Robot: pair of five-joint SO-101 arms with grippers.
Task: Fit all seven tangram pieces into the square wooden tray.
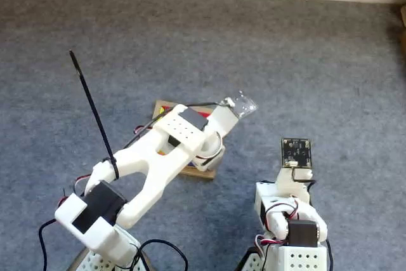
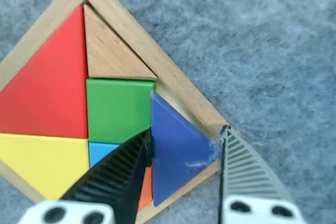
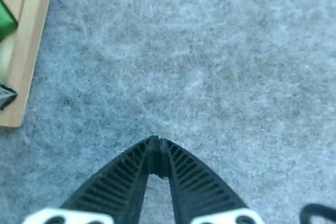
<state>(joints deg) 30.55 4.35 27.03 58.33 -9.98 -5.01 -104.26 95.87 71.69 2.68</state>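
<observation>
The square wooden tray lies under my left arm on the grey carpet. It holds a red triangle, a yellow triangle, a green square, a light blue piece and an orange piece. A wood-coloured triangle fills the corner beside the red one. My left gripper is shut on the blue triangle, which sits tilted over the tray's corner and rim. In the high view this gripper is at the tray's near side. My right gripper is shut and empty above bare carpet.
The right arm is folded back near the front edge, right of the tray. A thin black rod slants up on the left. The tray's rim shows beside the right gripper. Carpet lies all around.
</observation>
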